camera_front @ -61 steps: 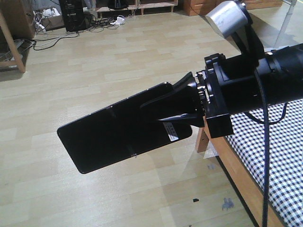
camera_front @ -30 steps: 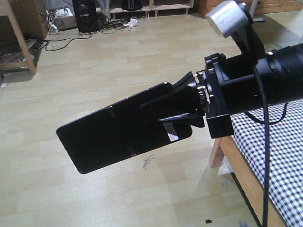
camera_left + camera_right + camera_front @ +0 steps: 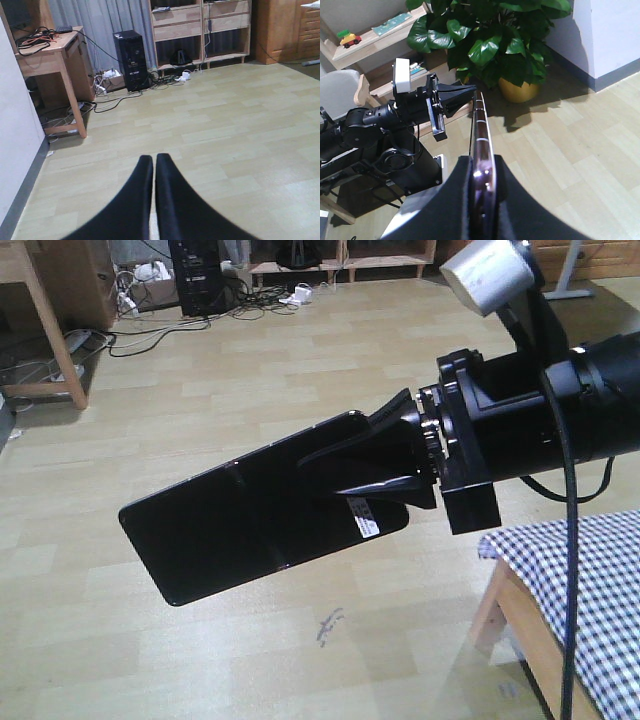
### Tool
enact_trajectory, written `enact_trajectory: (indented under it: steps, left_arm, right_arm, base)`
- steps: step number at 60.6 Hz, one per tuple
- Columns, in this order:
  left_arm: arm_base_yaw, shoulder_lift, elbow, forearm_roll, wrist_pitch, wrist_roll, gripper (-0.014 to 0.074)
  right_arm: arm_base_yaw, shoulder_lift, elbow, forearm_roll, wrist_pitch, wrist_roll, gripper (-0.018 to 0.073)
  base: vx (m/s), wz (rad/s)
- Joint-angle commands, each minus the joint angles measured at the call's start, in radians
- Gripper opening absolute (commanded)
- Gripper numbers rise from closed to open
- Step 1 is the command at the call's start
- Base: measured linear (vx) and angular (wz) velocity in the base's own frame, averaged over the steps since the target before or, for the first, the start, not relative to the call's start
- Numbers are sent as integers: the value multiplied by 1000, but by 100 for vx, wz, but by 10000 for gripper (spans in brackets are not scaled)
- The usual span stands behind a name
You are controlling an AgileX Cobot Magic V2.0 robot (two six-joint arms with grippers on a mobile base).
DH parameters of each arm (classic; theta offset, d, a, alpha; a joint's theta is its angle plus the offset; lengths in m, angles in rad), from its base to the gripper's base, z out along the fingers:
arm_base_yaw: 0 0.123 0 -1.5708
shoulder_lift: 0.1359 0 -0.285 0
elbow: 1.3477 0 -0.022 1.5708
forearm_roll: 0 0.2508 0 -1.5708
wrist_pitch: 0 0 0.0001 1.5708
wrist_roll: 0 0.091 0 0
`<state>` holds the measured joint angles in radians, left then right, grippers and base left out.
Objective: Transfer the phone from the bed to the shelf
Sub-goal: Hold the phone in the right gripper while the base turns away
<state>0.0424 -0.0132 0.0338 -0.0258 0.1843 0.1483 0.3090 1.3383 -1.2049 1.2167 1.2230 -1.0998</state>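
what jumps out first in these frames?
The phone, a glossy black slab, fills mid-frame in the front view, clamped by the right gripper in the air over the floor, off the corner of the checked bed. In the right wrist view a big leafy potted plant stands behind it. The left gripper is shut, empty.

The black-and-white checked bed (image 3: 610,580) runs off the lower right corner, and the white sticker (image 3: 363,518) on the glossy black phone (image 3: 230,530) is too small to read.

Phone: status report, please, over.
Right gripper shut on phone. Left gripper shut, empty. Phone airborne over floor, off bed. Nothing blocking in view.
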Motion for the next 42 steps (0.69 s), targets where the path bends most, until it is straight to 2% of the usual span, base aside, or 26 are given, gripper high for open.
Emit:
enact_trajectory:
  steps: [1,23,42]
  left_arm:
    - [-4,-13,-21,-9,-72,-6,1]
    - [-4,-13,-21,-9,-72,-6,1]
    - [-4,-13,-21,-9,-72,-6,1]
  right_arm:
    - [0,-32,-27,92,63,-5,-2]
    - [0,-32,-27,92,63,-5,-2]
    - [0,-32,-27,92,63,-5,-2]
  base:
    - [35,16]
    - [37,12]
    - [39,-2]
